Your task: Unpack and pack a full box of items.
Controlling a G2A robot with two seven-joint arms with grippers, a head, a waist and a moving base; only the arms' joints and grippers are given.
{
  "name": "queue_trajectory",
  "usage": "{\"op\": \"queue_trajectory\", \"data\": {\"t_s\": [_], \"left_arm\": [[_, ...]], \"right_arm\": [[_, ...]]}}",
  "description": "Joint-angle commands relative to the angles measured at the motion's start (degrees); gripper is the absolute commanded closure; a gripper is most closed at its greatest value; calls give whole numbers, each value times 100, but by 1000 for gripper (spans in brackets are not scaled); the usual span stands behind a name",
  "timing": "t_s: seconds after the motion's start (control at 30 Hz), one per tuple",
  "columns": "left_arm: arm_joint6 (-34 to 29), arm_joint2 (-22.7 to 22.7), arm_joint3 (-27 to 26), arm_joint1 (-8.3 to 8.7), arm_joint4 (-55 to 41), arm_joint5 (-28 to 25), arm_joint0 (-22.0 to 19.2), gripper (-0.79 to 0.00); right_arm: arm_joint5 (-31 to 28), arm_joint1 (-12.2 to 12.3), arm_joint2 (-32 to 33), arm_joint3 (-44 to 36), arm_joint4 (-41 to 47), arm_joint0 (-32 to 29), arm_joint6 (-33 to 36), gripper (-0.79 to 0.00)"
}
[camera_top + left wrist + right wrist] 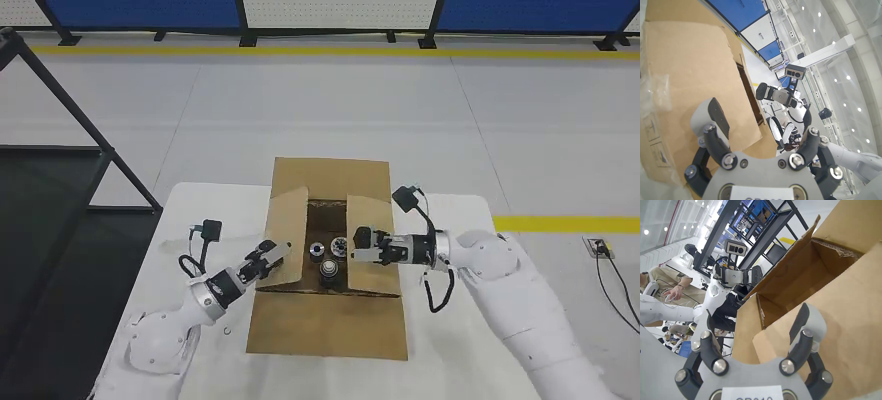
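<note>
One box sits on the counter with four flaps open. Three round items show inside the box, dark and metallic. Left pincer is at the box's left flap, fingers apart, on the flap's outer side. Right pincer is at the box's right flap, fingers apart, on the flap's outer side.

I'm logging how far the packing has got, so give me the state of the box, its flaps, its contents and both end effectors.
box: open at the top.
far flap: folded outward.
near flap: folded outward.
left flap: raised.
right flap: raised.
items: inside the box, packed.
left end effector: open, at the left flap.
right end effector: open, at the right flap.
</note>
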Motion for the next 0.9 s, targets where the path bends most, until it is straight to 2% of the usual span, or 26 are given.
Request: {"op": "queue_trajectory", "data": {"t_s": [0.0,0.5,0.87], "left_arm": [[-108,103,112,-1,-28,-15,-87,-785],[-83,618,540,-26,-22,-69,-359,-785],[16,761,675,-20,41,-31,-400,-785]], "right_arm": [[-88,-29,-132,148,-14,79,-88,-785],[-354,-83,-773,702,-145,432,-354,-785],[-520,-52,-1037,782,-740,541,-594,-785]]}}
